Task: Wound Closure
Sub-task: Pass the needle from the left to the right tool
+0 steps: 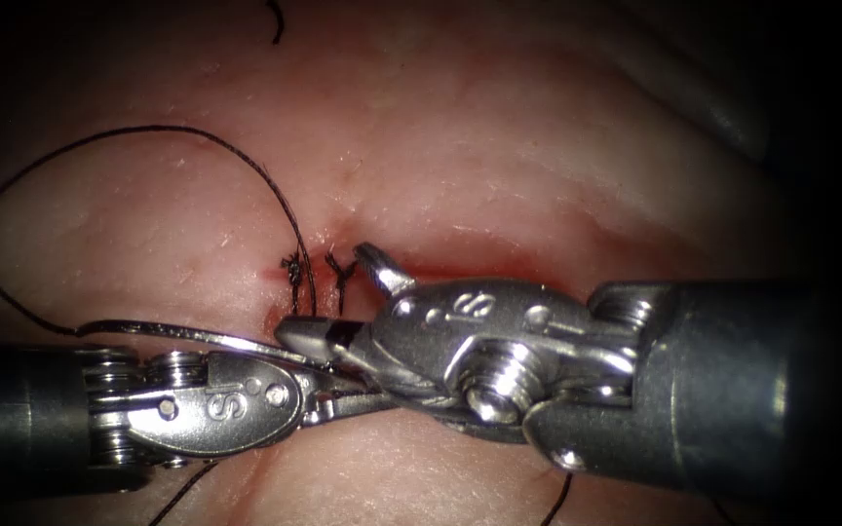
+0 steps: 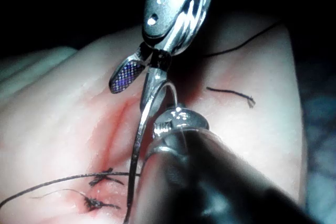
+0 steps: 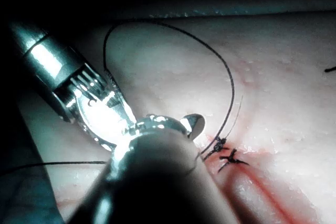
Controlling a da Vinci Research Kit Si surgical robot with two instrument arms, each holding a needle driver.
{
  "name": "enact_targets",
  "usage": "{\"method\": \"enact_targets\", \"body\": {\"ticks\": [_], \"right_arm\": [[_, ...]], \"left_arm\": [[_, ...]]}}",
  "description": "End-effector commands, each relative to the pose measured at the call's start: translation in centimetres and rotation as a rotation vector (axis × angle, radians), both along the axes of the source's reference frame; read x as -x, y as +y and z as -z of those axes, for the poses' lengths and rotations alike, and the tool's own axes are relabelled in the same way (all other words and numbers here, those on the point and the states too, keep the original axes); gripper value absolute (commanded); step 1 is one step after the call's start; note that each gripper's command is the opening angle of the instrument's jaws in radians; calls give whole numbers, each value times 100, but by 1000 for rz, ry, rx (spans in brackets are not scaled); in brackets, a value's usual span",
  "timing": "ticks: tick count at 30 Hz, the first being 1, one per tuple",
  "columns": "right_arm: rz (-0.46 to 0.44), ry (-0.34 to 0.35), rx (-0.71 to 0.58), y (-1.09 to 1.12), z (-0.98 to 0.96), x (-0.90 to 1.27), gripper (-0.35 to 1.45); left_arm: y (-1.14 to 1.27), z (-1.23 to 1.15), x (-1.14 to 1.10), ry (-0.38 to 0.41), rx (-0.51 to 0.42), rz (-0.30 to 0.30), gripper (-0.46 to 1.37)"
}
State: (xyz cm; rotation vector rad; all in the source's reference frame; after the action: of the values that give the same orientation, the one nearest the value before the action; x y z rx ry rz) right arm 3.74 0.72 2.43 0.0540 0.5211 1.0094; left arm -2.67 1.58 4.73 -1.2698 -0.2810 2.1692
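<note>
**A:** What is held nearest the lens, low in the frame?

**B:** The left tool (image 1: 358, 394) is seen at lower left with its jaws pressed together. They are judged to be clamped on the needle (image 1: 177, 334), toward its pointed end. The exact spot is hidden under the right tool (image 1: 328, 292).

**A:** And the right tool?

**B:** Its jaws are spread wide just above and nothing is gripped. In the left wrist view the needle is seen passing in front of one of them.

**A:** Where is the needle found?

**B:** It is stretched from left of centre toward the middle of the frame, above the tissue (image 1: 499, 146) and not in it. Its thread end is at the far left, left of the cut (image 1: 479, 268).

**A:** How should it be expected to handle?

**B:** It is thin, stiff, polished steel, so it is judged light but slippery and apt to swivel in a loose grip. Hold is best taken on the body of the curve, away from the point and the thread end.

**A:** Further back?

**B:** Two knotted stitches (image 1: 294, 271) are seen at centre. The limp thread (image 1: 197, 131) is looped wide to the upper left, and a cut end of thread (image 1: 277, 24) is left at the top edge
</note>
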Motion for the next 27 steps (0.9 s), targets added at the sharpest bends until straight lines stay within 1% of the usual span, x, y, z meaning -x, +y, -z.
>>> {"method": "enact_targets", "body": {"ticks": [1,5,9,12,13,15,17,20,22,24,27], "right_arm": [[1,1,-2,1,0,1,118],[5,5,8,8,4,4,118],[11,6,12,19,12,12,117],[34,4,16,27,18,21,118],[53,3,21,30,21,27,120],[62,4,22,32,23,32,124],[77,7,25,32,26,36,131],[96,51,15,29,31,37,131],[103,66,12,27,35,36,130],[127,73,21,23,42,35,131],[146,89,24,20,48,35,132]], "left_arm": [[0,0,0,-5,-3,-6,-35],[0,0,1,-7,2,-9,-35],[1,-1,2,-6,11,-16,-35],[2,-2,2,6,45,-66,-35],[3,-3,3,14,67,-100,-35],[4,-4,3,17,73,-113,-35],[5,-5,3,21,66,-125,-35],[8,-8,5,30,52,-150,-35],[9,-9,5,35,45,-162,-35],[11,-11,6,44,30,-188,-35],[12,-13,6,59,22,-203,-35]]}}
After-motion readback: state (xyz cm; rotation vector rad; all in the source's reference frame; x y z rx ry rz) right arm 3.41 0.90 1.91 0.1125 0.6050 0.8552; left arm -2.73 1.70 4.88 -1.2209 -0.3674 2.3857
